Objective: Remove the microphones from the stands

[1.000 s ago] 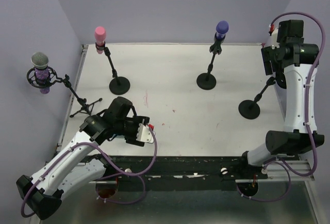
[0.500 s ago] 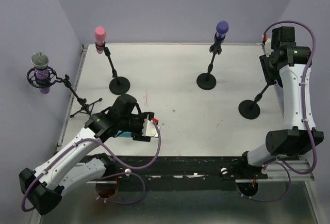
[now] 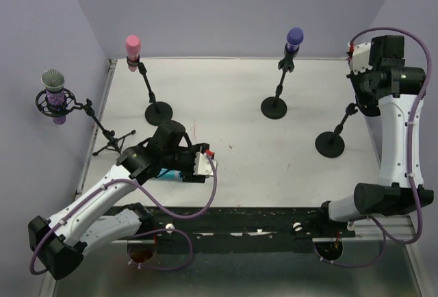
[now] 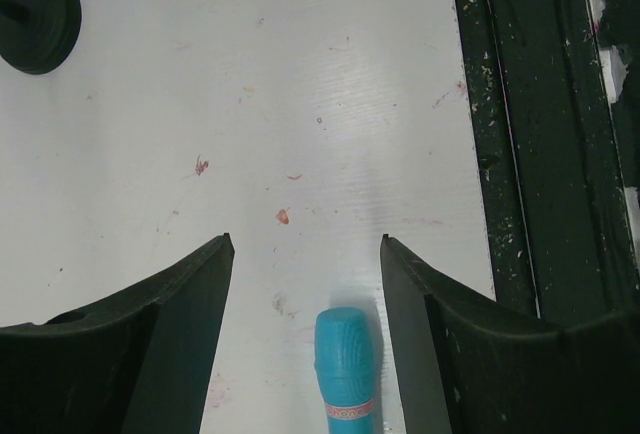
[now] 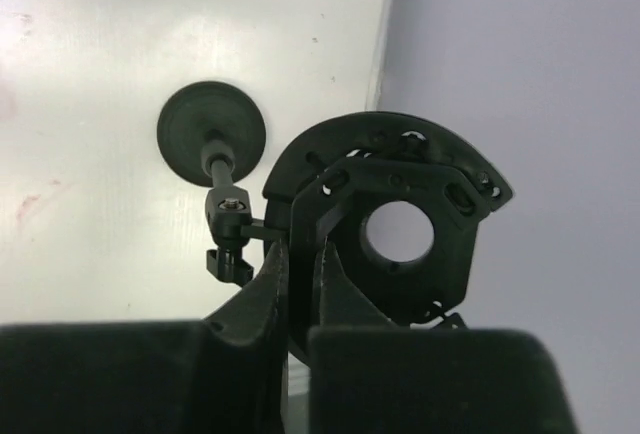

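A teal microphone [image 4: 345, 369] lies flat on the white table [image 4: 330, 84], its head between the tips of my left gripper [image 4: 305, 244], which stands open and does not touch it. From above, the teal microphone [image 3: 168, 174] pokes out under my left gripper [image 3: 198, 167]. At the far right, my right gripper [image 5: 300, 249] is shut on the rim of the black ring holder [image 5: 400, 224] of the right stand [image 5: 212, 132]. Nothing sits in the holder's hole. In the top view my right gripper [image 3: 363, 102] hangs up and to the right of that stand's base [image 3: 330, 144].
Three more stands carry microphones: a pink one [image 3: 133, 46] at the back left, a purple one [image 3: 295, 35] at the back middle, and a grey-headed one [image 3: 53, 85] in a shock mount on a tripod at the left edge. A dark rail [image 4: 530, 154] borders the table's near edge.
My right gripper has closed on the ring holder of the right stand. My left arm has slid right and forward, still open, uncovering the teal microphone on the table.
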Robot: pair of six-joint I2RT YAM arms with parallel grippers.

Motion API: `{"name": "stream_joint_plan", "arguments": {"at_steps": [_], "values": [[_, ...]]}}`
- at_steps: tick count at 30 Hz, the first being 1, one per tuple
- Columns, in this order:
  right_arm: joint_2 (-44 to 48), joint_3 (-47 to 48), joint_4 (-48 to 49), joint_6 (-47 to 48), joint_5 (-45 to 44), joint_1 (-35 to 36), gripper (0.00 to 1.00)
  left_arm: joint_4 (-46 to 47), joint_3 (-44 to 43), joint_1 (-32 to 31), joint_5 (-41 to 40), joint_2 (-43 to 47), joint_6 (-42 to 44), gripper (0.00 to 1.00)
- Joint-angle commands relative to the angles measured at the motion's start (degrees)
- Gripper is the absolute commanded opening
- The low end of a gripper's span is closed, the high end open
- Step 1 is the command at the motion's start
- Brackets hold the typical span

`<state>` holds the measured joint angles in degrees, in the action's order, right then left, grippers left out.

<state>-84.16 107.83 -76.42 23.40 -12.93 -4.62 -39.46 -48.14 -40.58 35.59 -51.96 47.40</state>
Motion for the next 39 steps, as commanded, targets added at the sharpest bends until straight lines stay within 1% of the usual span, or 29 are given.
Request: {"name": "stream_joint_plan", "arguments": {"at_steps": [1, 3, 7, 10, 12, 15, 16, 17, 19, 21, 23, 26, 29, 32, 34, 35, 39], "values": [[6.6, -1.1, -5.0, 8.2, 12.6, -0.1, 0.04, 4.1, -1.9, -0.5, 3.7, -1.3, -4.1, 0.68], [8.3, -3.2, -5.0, 10.5, 15.4, -0.2, 0.01, 4.9, -2.3, -0.6, 3.9, -2.0, -5.4, 0.68], [10.0, -3.5, -5.0, 13.5, 20.9, -0.1, 0.01, 4.8, -3.7, -0.9, 4.0, -3.5, -6.5, 0.68], [12.1, -2.1, -5.1, 18.4, 30.6, -0.2, 0.01, 6.4, -4.0, -1.3, 4.2, -3.8, -8.6, 0.68], [13.8, -2.3, -4.9, 22.2, 37.8, -0.2, 0.01, 9.3, -3.4, -1.5, 4.4, -3.6, -10.8, 0.68], [15.0, -2.5, -5.1, 26.7, 47.3, -0.1, 0.01, 17.3, -0.9, -1.6, 5.8, -2.6, -16.4, 0.68], [15.3, -2.4, -4.9, 28.2, 49.9, -0.2, 0.01, 20.7, 0.4, -1.6, 6.7, -2.1, -19.2, 0.68], [15.3, -2.0, -5.0, 29.9, 52.7, -0.2, 0.01, 26.0, 2.2, -1.7, 7.0, -1.7, -23.9, 0.69], [15.0, -1.4, -5.0, 32.8, 57.0, -0.2, 0.01, 35.3, 5.3, -2.1, 6.2, -1.4, -31.9, 0.76], [14.8, -1.1, -4.9, 36.1, 60.1, -0.1, 0.01, 42.2, 6.5, -3.0, 5.1, -3.1, -37.3, 0.80], [14.9, -1.8, -5.0, 40.0, 62.7, 0.0, 0.01, 45.4, 6.0, -4.3, 3.7, -6.3, -40.4, 0.80], [15.7, -4.9, -4.8, 47.4, 66.4, 0.6, 0.01, 52.5, 6.1, -6.0, -0.1, -10.2, -43.9, 0.79], [17.0, -8.9, -1.6, 51.1, 67.9, 1.9, 0.01, 56.7, 5.5, -7.4, -2.8, -13.4, -43.8, 0.79], [18.1, -12.5, 1.0, 55.6, 68.5, 3.7, 0.01, 59.6, 4.4, -8.1, -3.2, -16.3, -43.4, 0.78], [19.1, -15.0, 4.2, 56.4, 68.8, 4.5, 0.01, 61.6, 3.4, -8.5, -3.4, -18.7, -43.7, 0.78], [19.6, -16.5, 6.3, 56.4, 68.9, 6.4, 0.01, 62.8, 3.0, -8.6, -3.4, -20.1, -43.8, 0.77], [20.7, -20.2, 12.4, 55.8, 68.8, 9.9, 0.01, 66.5, 0.4, -9.4, -2.3, -25.4, -44.1, 0.76]]}}
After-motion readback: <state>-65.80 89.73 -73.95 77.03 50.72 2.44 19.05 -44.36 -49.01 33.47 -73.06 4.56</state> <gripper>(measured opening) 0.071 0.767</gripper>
